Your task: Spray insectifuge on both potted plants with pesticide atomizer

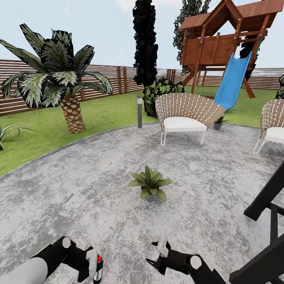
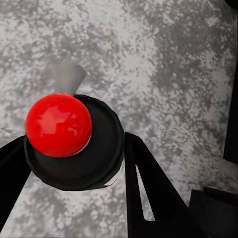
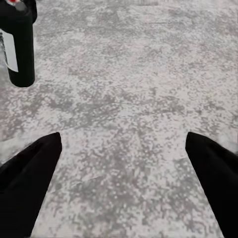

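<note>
The left gripper, at the lower left of the head view, has its jaws clamped on the pesticide atomizer, a small dark bottle with a pale trigger piece and a red cap on a black sprayer head. In the left wrist view the bottle is seen from above, a round red knob on a black disc wedged between the two black fingers, with the mottled grey stone of the patio behind it.

The right gripper, at the lower middle of the head view, holds nothing; in the right wrist view its two dark fingers stand wide apart over bare stone, and the bottle shows in that frame's upper left corner, upright in the other gripper.

One potted plant, a low rosette of pointed green leaves in a little grey pot, stands at the centre of the head view on the round grey patio. A second small potted plant sits at the patio's far edge, just beside the woven chair in the upper middle. Two woven chairs are in sight; the other is cut by the right edge. One scaly-trunked palm stands on the lawn at the upper left, and one wooden playhouse with a blue slide stands at the upper right, before a slatted wooden fence.
</note>
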Available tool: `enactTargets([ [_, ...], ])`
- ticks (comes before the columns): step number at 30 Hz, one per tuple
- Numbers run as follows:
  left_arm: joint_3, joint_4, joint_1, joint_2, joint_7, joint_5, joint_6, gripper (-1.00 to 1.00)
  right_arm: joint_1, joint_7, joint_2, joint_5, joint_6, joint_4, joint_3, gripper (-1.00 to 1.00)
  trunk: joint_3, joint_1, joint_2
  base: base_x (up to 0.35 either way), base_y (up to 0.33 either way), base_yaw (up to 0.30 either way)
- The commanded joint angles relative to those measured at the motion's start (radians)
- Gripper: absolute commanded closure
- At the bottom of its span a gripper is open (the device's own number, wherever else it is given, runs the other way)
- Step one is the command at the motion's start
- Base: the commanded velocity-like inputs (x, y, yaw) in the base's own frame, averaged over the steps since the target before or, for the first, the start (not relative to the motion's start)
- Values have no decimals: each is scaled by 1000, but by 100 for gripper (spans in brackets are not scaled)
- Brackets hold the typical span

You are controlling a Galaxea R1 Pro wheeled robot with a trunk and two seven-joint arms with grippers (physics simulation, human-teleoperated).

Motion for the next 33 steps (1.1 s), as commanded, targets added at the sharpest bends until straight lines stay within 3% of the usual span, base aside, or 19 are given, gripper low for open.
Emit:
enactTargets([
  [1, 3, -2, 1, -3, -2, -12, -5, 100, 0, 2, 6, 10, -5, -1, -2, 100, -1, 0, 0, 0, 0, 0],
  [4, 1, -3, 4, -15, -3, -18, -6, 100, 0, 7, 19, 20, 35, -2, -2, 100, -1, 0, 0, 0, 0, 0],
  [6, 0, -3, 4, -34, -4, -21, -6, 100, 0, 9, 42, 27, 67, -2, -1, 100, -1, 0, 0, 0, 0, 0],
  [7, -12, -4, 4, -54, -4, -21, -7, 100, 0, 9, 60, 30, 75, -1, 5, 100, -1, 0, 0, 0, 0, 0],
  [11, -76, -4, 3, -85, 0, -20, -5, 100, -1, 8, 77, 30, 78, -3, 65, 100, -1, 0, 0, 0, 0, 0],
  [15, -98, -6, 2, -105, 3, -19, -4, 100, -2, 7, 94, 30, 80, -4, 98, 100, -1, 0, 0, 0, 0, 0],
  [20, -102, -23, 0, -134, 2, -20, -4, 100, -2, 6, 99, 30, 79, -4, 103, 100, -1, 0, 0, 0, 0, 0],
  [29, -102, -64, -1, -145, 4, -20, -3, 100, -2, 6, 101, 30, 79, -5, 104, 100, -1, 0, 0, 0, 0, 0],
  [33, -102, -65, -1, -169, 5, -20, -3, 100, -2, 6, 101, 30, 79, -23, 104, 100, -1, 0, 0, 0, 0, 0],
])
